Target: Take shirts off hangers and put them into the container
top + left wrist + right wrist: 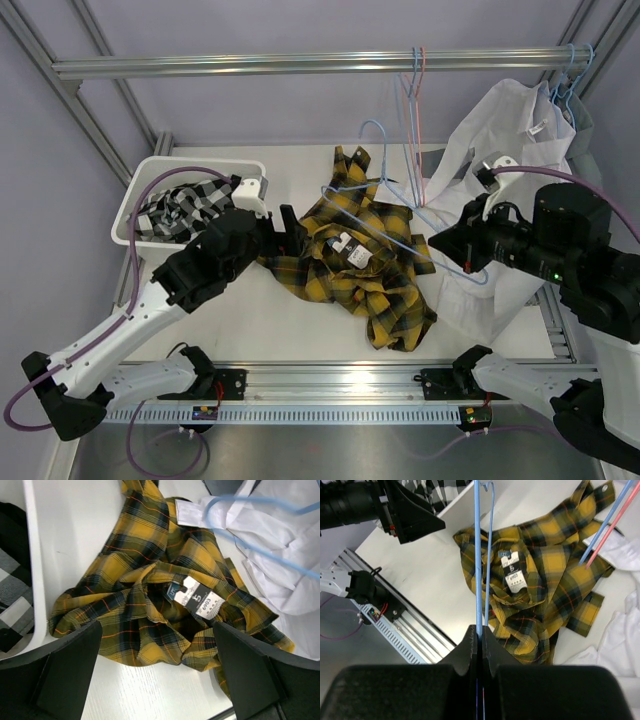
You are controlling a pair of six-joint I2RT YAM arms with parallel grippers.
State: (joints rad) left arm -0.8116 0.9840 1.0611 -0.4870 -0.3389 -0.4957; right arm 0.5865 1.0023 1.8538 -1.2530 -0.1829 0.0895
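Observation:
The yellow-and-black plaid shirt (365, 265) (150, 580) (545, 580) lies crumpled on the table, off any hanger. My left gripper (290, 225) (157, 627) stands open well above its left edge, with nothing between the fingers. The right gripper (445, 245) (480, 630) is shut on the wire of a light blue hanger (372, 122) (478, 555) that slants over the plaid shirt. At back left the white container (200, 163) (35, 555) holds the black-and-white checked shirt (185, 208) (12, 590). A white shirt (500, 130) (280, 545) hangs at the right.
A pink hanger (422, 120) (607, 535) and a light blue one hang bare from the metal rail (250, 66). More light blue hangers (570, 80) hook on the rail's right end above the white shirt. Frame posts stand at both sides.

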